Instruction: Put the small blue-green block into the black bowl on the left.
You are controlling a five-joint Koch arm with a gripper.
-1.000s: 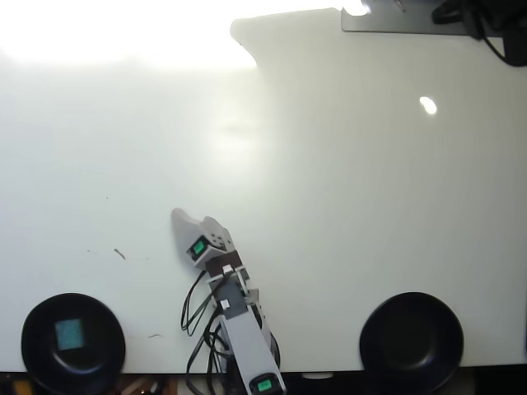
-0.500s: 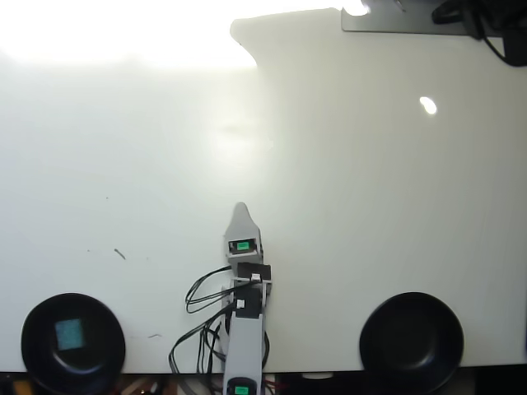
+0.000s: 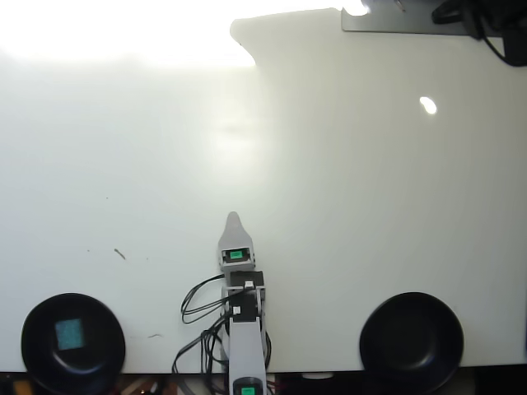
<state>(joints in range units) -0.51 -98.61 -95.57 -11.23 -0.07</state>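
A small blue-green block point(image 3: 70, 333) lies flat inside the black bowl point(image 3: 37, 362) at the lower left of the overhead view. My gripper point(image 3: 233, 220) is at the bottom centre, pointing up the table, well to the right of that bowl. Only one pale tip shows, so I cannot tell whether it is open or shut. Nothing shows in it.
A second black bowl point(image 3: 411, 341) sits at the lower right and looks empty. Black cables point(image 3: 202, 309) loop to the left of the arm's base. The white table point(image 3: 329, 181) has strong glare at the top left. A dark stand point(image 3: 478, 20) is at the top right.
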